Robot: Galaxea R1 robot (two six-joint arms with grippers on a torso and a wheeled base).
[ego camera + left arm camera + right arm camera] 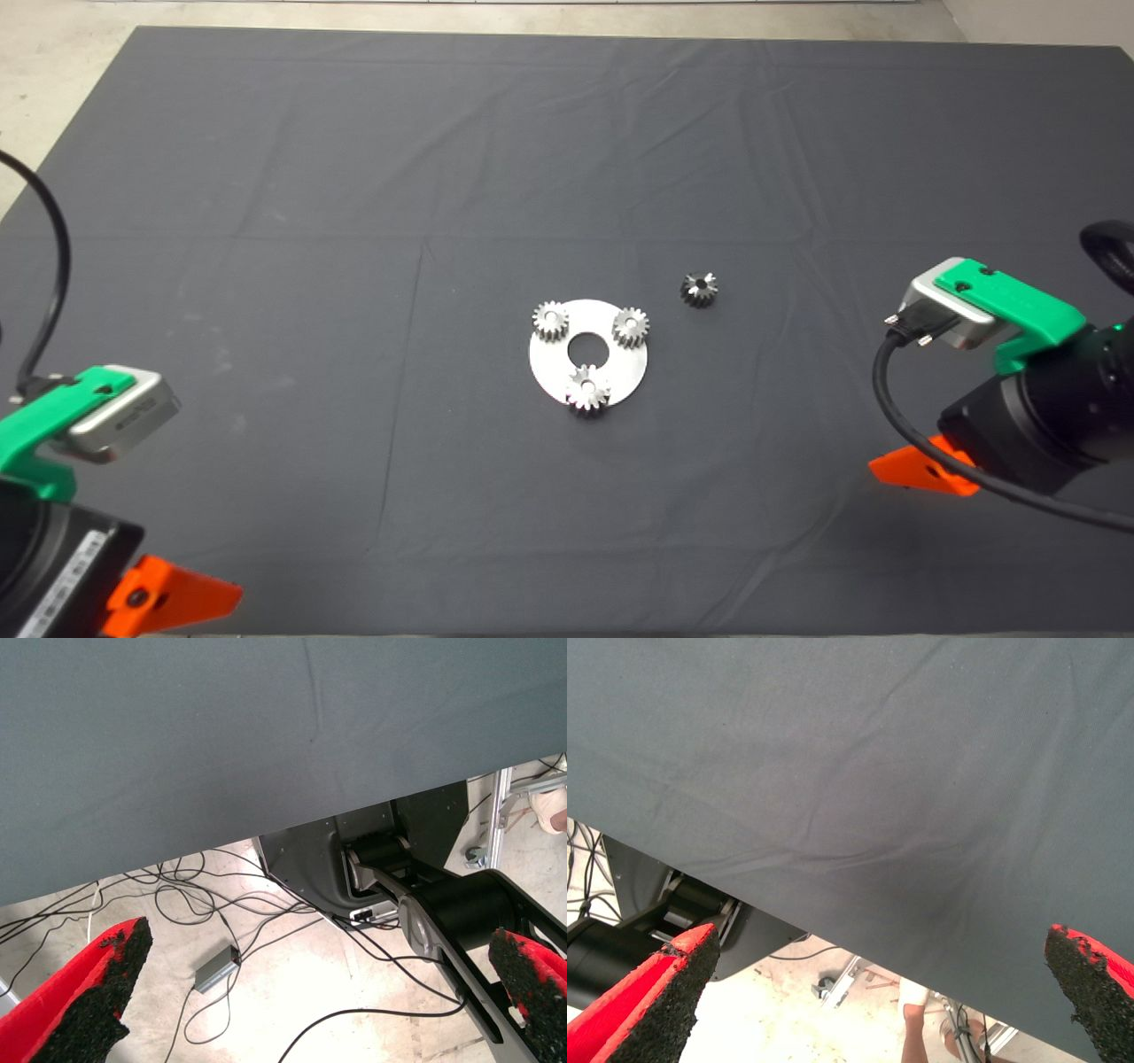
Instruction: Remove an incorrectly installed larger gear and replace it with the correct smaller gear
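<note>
the smaller gear (699, 289) lies loose on the dark mat (354, 221), just beside the round plate (554, 365) that carries three gears; the front one looks clearly wider than the others. the left gripper (301, 1010) waits at the mat's lower left edge and the right gripper (877, 1001) at its right edge, both with fingers spread and holding nothing.

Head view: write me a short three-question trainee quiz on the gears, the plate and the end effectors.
1. How many gears sit on the round plate?
2. True or false: the smaller gear, the dark one, lies on the mat, apart from the plate.
3. The left end effector and right end effector are: A both open and holding nothing; B both shut; C each holding a gear.
Key: 1 three; 2 true; 3 A.
</note>
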